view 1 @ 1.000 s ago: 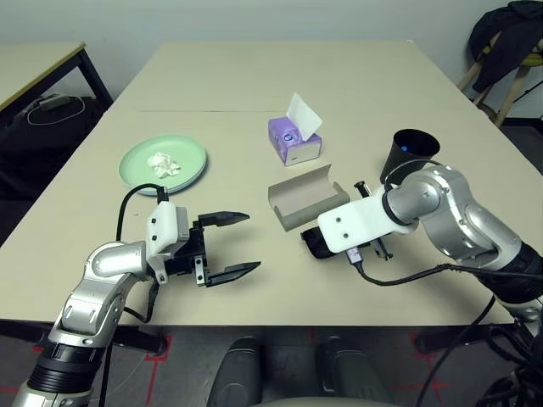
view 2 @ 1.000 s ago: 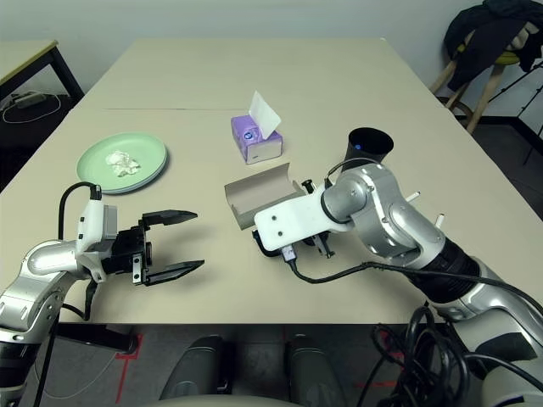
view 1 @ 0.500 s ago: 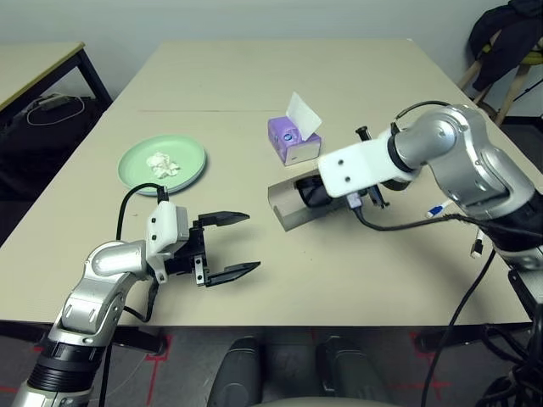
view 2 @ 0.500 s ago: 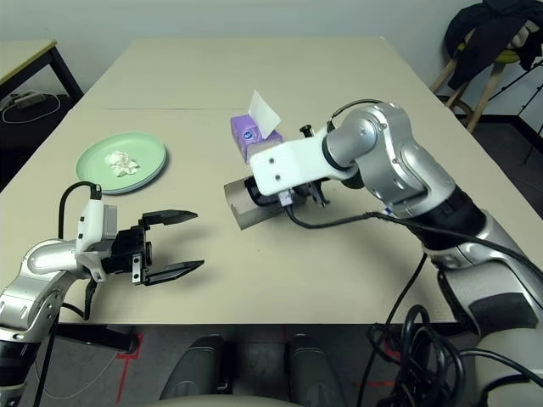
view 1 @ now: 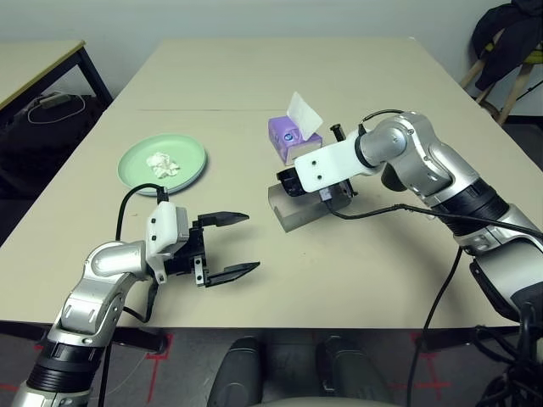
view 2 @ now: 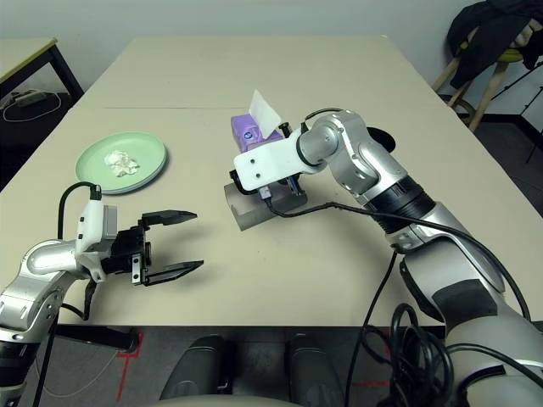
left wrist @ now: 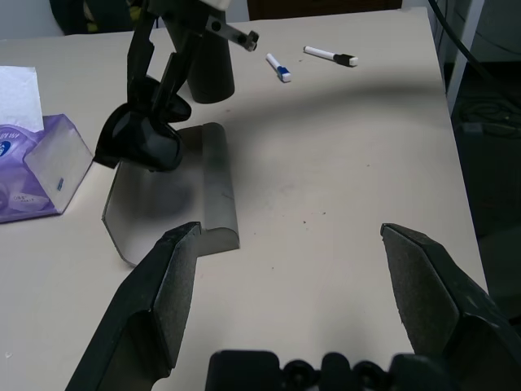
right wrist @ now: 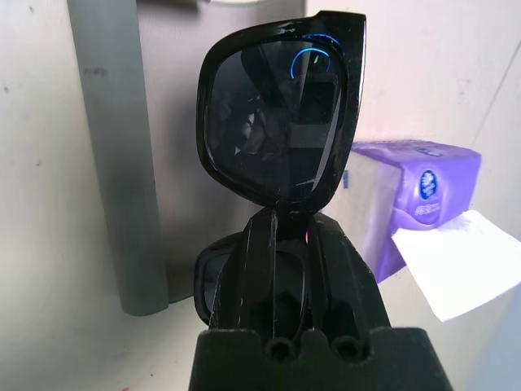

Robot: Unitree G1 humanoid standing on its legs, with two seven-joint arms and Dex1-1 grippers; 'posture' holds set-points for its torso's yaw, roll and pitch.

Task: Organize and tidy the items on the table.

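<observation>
The right gripper (right wrist: 281, 244) is pinching the black sunglasses (right wrist: 281, 114) at the bridge, its two fingers pressed together on the frame, and is holding them over the open grey glasses case (view 1: 293, 210). In the right wrist view the sunglasses are standing on end past the fingertips, one lens beyond the fingers and the other down beside them, so their long axis is running along the line of the gripper — toward the case. The case is lying on the table (view 1: 356, 280) with its curved lid standing up, its long axis running slantwise across the table, and no contents are showing in it. Just beyond the case the purple tissue box (view 1: 293, 138) is sitting with one white sheet sticking up from its slot. Behind the right arm, the left wrist view is showing one black cup (left wrist: 207, 65) upright and two white pens, one blue-tipped and one black-tipped, lying near each other on the tabletop, well apart from the case. The left gripper (view 1: 227, 246) is hanging above the near part of the table with its fingers spread wide, gripping nothing. Farther to the left one mint green plate (view 1: 136, 161) is resting on the table — it is holding a single white tissue wad (view 1: 163, 164) near its middle.
</observation>
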